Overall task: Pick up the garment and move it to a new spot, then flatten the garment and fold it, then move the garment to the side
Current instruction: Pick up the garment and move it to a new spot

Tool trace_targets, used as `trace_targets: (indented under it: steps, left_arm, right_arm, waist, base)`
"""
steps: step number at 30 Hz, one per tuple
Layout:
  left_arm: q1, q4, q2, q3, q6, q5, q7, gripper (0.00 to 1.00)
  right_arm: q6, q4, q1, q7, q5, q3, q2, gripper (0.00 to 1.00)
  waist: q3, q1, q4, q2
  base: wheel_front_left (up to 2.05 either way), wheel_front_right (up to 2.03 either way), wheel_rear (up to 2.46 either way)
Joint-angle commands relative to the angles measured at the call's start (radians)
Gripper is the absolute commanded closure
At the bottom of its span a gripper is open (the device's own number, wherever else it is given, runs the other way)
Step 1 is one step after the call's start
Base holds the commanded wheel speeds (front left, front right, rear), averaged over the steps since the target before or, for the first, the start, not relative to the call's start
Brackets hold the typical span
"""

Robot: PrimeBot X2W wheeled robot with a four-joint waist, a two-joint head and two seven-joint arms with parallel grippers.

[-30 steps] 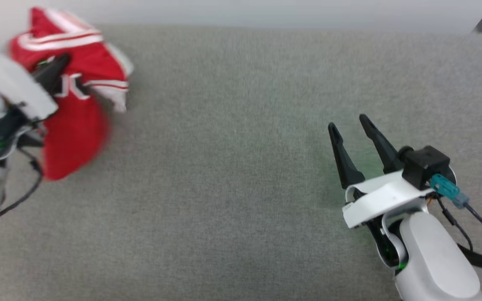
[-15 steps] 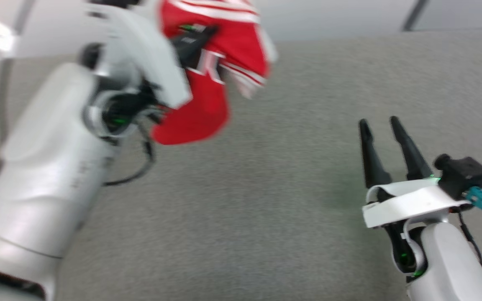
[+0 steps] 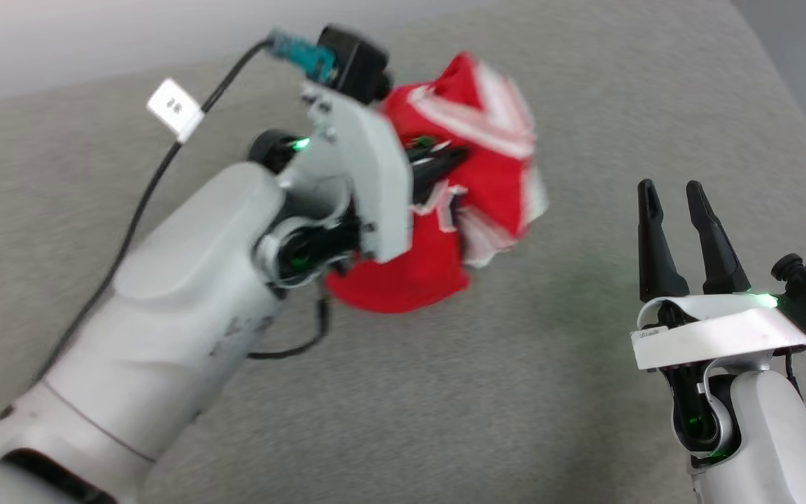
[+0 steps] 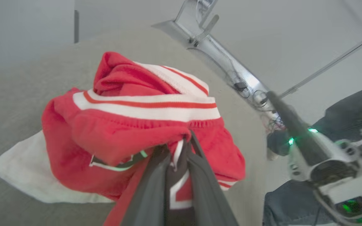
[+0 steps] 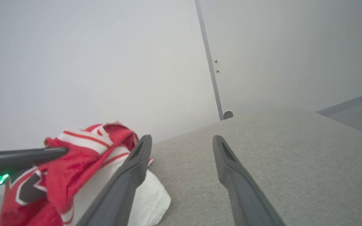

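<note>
The garment (image 3: 476, 182) is a bunched red jersey with white-striped trim and a white sleeve, hanging in a lump over the grey surface. My left gripper (image 3: 455, 155) is shut on its red cloth, which is pinched between the two dark fingers (image 4: 156, 182). The neck trim and a white sleeve of the garment (image 4: 143, 125) droop around that grip, the sleeve touching the surface. To the right my right gripper (image 3: 670, 190) stands open and empty, apart from the jersey. In the right wrist view its fingertips (image 5: 143, 147) frame bare fabric, with the garment (image 5: 74, 163) at lower left.
The grey fabric surface (image 3: 515, 364) spreads under both arms, its right edge (image 3: 788, 105) curving off toward a darker floor. A pale wall with a thin vertical post (image 5: 211, 72) rises behind it. A black cable with a white tag (image 3: 175, 108) trails from my left wrist.
The head camera has swung, shifting the whole picture. My left arm has carried the gripped garment rightward, toward the middle of the surface and nearer my right gripper, which stays open.
</note>
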Motion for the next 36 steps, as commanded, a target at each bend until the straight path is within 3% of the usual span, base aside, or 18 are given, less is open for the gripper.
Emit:
trace_targets:
  steps: [1, 10, 15, 25, 29, 30, 31, 32, 33, 36]
  left_arm:
    - [0.000, 0.022, 0.031, -0.013, -0.002, 0.024, -0.007, 1.00]
    - [-0.032, 0.188, 0.109, -0.158, -0.002, 0.100, -0.019, 1.00]
    - [-0.047, 0.255, 0.162, -0.310, 0.001, 0.181, 0.023, 1.00]
    - [0.001, 0.338, 0.219, -0.451, 0.007, 0.143, 0.131, 1.00]
    - [-0.001, 0.334, 0.228, -0.465, 0.008, 0.125, 0.102, 1.00]
    - [-0.008, 0.331, 0.225, -0.464, 0.008, 0.118, 0.088, 0.92]
    - [-0.014, 0.327, 0.219, -0.463, 0.008, 0.111, 0.074, 0.53]
    - [-0.022, 0.319, 0.213, -0.463, 0.008, 0.107, 0.058, 0.05]
    - [-0.031, 0.310, 0.207, -0.461, 0.007, 0.105, 0.042, 0.00]
    - [-0.062, 0.282, 0.198, -0.450, 0.007, 0.088, -0.032, 0.00]
  right_arm:
    - [0.000, -0.007, 0.000, 0.000, 0.014, 0.003, 0.004, 0.00]
    - [0.000, -0.016, 0.016, 0.000, 0.065, 0.014, 0.004, 0.00]
    - [0.000, -0.025, 0.004, 0.000, 0.086, 0.025, 0.003, 0.00]
    - [0.000, -0.036, -0.009, 0.000, 0.112, 0.046, 0.003, 0.00]
    - [0.000, -0.033, -0.008, 0.000, 0.101, 0.045, 0.004, 0.00]
    - [0.000, -0.032, -0.006, 0.000, 0.094, 0.046, 0.004, 0.00]
    - [0.000, -0.029, -0.005, 0.000, 0.086, 0.046, 0.004, 0.00]
    - [0.000, -0.026, -0.003, 0.000, 0.080, 0.045, 0.003, 0.00]
    - [0.000, -0.024, -0.002, 0.000, 0.071, 0.043, 0.003, 0.00]
    - [0.000, -0.015, -0.002, 0.000, 0.038, 0.033, 0.003, 0.00]
  waist:
    - [0.061, 0.0000, -0.094, 0.0000]
    - [0.082, 0.0000, -0.153, 0.0000]
    - [0.104, 0.0000, -0.176, 0.0000]
    - [0.138, 0.0000, -0.212, 0.0000]
    - [0.134, 0.0000, -0.202, 0.0000]
    - [0.130, 0.0000, -0.195, 0.0000]
    - [0.125, 0.0000, -0.185, 0.0000]
    - [0.117, 0.0000, -0.173, 0.0000]
    - [0.110, 0.0000, -0.160, 0.0000]
    - [0.081, 0.0000, -0.111, 0.0000]
  base:
    - [0.00, 0.00, 0.00]
    - [0.00, 0.00, 0.00]
    - [0.00, 0.00, 0.00]
    - [0.00, 0.00, 0.00]
    - [0.00, 0.00, 0.00]
    - [0.00, 0.00, 0.00]
    - [0.00, 0.00, 0.00]
    - [0.00, 0.00, 0.00]
    - [0.00, 0.00, 0.00]
    - [0.00, 0.00, 0.00]
